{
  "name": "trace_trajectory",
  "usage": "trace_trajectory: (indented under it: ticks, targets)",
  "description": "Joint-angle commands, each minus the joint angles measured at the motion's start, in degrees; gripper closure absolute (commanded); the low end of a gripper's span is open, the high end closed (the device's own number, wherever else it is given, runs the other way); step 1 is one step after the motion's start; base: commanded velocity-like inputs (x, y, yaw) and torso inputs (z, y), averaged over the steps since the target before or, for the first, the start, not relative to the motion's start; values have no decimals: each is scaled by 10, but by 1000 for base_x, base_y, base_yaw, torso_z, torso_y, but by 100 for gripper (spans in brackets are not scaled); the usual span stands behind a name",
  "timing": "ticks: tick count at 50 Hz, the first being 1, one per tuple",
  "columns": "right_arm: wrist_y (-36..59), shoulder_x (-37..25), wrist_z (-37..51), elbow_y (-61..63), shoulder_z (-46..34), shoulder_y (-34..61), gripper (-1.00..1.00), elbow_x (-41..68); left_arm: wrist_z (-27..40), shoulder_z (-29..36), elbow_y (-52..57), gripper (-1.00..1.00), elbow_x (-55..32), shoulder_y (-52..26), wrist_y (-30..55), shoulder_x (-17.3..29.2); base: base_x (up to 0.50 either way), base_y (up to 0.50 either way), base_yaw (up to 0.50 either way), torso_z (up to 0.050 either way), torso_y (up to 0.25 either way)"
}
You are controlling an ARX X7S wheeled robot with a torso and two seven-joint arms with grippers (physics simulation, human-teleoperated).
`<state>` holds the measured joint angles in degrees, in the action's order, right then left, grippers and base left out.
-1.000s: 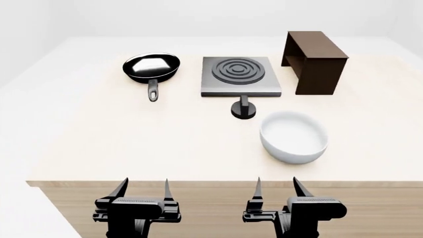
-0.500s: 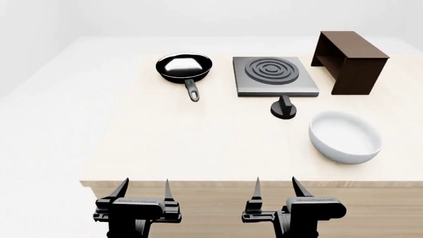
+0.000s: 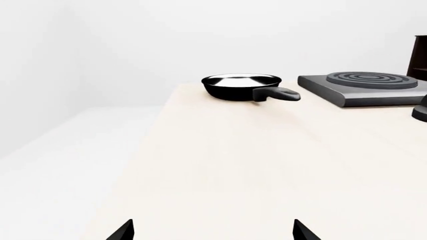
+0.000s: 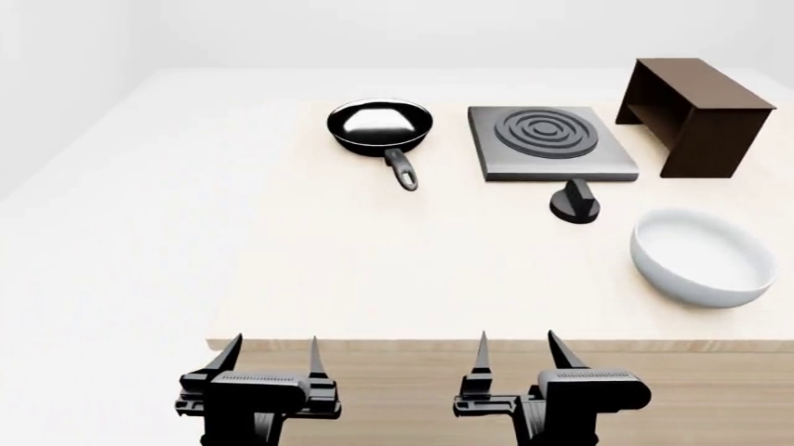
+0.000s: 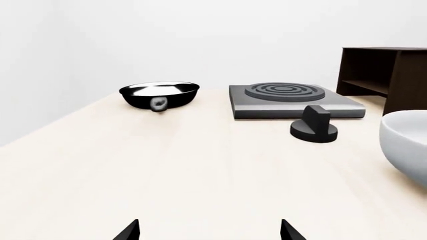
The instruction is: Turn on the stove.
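Note:
The stove (image 4: 552, 142) is a flat grey square hotplate with a dark ring burner, on the table's far side, right of centre. Its small black lever knob (image 4: 575, 203) stands on the table just in front of it. The stove also shows in the left wrist view (image 3: 363, 87) and the right wrist view (image 5: 293, 99), with the knob (image 5: 315, 125) in front. My left gripper (image 4: 270, 356) and right gripper (image 4: 519, 350) are both open and empty, held side by side below the table's near edge, far from the stove.
A black frying pan (image 4: 379, 126) sits left of the stove, handle toward me. A dark brown wooden box (image 4: 693, 105) stands at the far right. A white bowl (image 4: 702, 257) lies right of the knob, nearer me. The light table (image 4: 372, 269) has a wooden front edge.
The whole table scene has shifted to the right in the head view. Both grippers keep the same place and stay open.

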<state>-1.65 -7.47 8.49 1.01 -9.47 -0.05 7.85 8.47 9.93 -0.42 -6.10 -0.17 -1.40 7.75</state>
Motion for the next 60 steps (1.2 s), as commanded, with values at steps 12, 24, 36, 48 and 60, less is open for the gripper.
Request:
trace_trajectory:
  ticks: [12,24,36,48,60]
  targets:
    - [-3,-8,8,1,-6,2,-100,13,8,11,1,-100,-9,-1,-1,8,418,0,0,0,0]
    - [-8,-12,12,-1,-12,2,-100,16,13,17,4,-100,-11,0,-1,12,429,0,0,0,0]
    - [-10,-15,17,-4,-17,3,-100,17,17,22,1,-100,-14,0,-6,15,429,0,0,0,0]
    - [-14,-18,26,-4,-21,3,-100,17,22,24,11,-100,-19,0,1,20,323,0,0,0,0]
    - [116,-50,32,61,1,77,-100,51,26,26,21,-100,-25,3,2,25,0,0,0,0,0]
